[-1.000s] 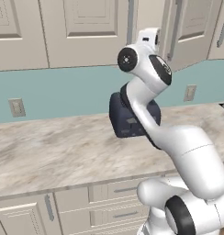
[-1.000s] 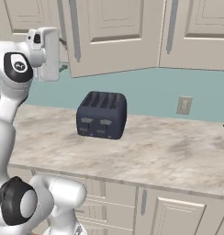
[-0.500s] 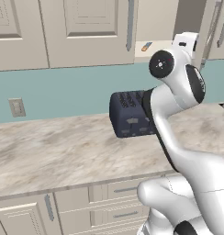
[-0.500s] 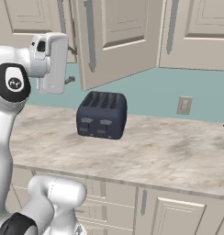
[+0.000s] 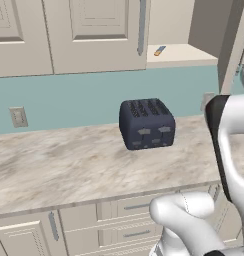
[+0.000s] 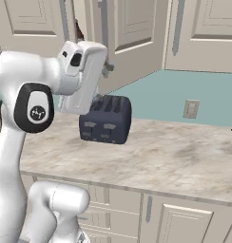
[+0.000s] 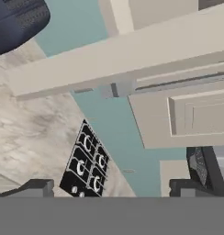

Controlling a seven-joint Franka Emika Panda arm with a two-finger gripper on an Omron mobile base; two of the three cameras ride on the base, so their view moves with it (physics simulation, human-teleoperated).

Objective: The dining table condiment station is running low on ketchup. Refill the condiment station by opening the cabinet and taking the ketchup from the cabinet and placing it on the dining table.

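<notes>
The cabinet [image 5: 179, 52] stands open, its beige inner shelf visible in the left base view. Its door [image 6: 132, 38] hangs swung out over the counter, with the grey bar handle [image 6: 103, 28] on its near edge. A dark reddish-brown sliver, probably the ketchup [image 6: 79, 31], peeks out between the door and the neighbouring closed door. My gripper [image 6: 104, 71] is open beside the lower end of that handle, holding nothing. In the hand view the gripper [image 7: 111, 190] points at the underside of the door, whose handle [image 7: 178, 82] runs across above the fingertips [image 7: 38, 187]. The dining table is out of view.
A dark blue toaster [image 5: 146, 123] sits on the marble-look wall counter [image 5: 54, 165], just below my hand. A tiny bright item [image 5: 159, 50] lies on the cabinet shelf. Stove knobs [image 7: 86, 165] show in the hand view. Wall outlets [image 6: 190, 108] are on the teal backsplash.
The cabinet door has swung further open. My arm and hand have swept to the right along with it, coming down toward the toaster. The gripper has stayed open.
</notes>
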